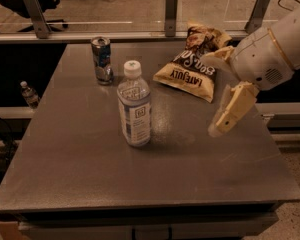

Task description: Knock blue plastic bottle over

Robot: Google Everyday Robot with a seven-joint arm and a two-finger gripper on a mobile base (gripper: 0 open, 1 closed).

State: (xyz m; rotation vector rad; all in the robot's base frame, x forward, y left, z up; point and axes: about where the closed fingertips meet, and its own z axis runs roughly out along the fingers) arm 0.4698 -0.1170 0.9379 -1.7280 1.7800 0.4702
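Observation:
The blue plastic bottle [134,106] stands upright near the middle of the grey table [90,174]. It is clear, with a white cap and a pale label bearing a small square logo. My gripper [213,95] reaches in from the right, above the table's right half and well to the right of the bottle. It touches nothing. Its cream fingers [231,109] are spread, so it is open and empty.
A dented silver-blue can [102,60] stands behind and left of the bottle. A brown chip bag [191,69] lies at the back right, just behind the gripper. A small bottle [29,94] stands off the table at left. A glass rail [165,14] runs behind.

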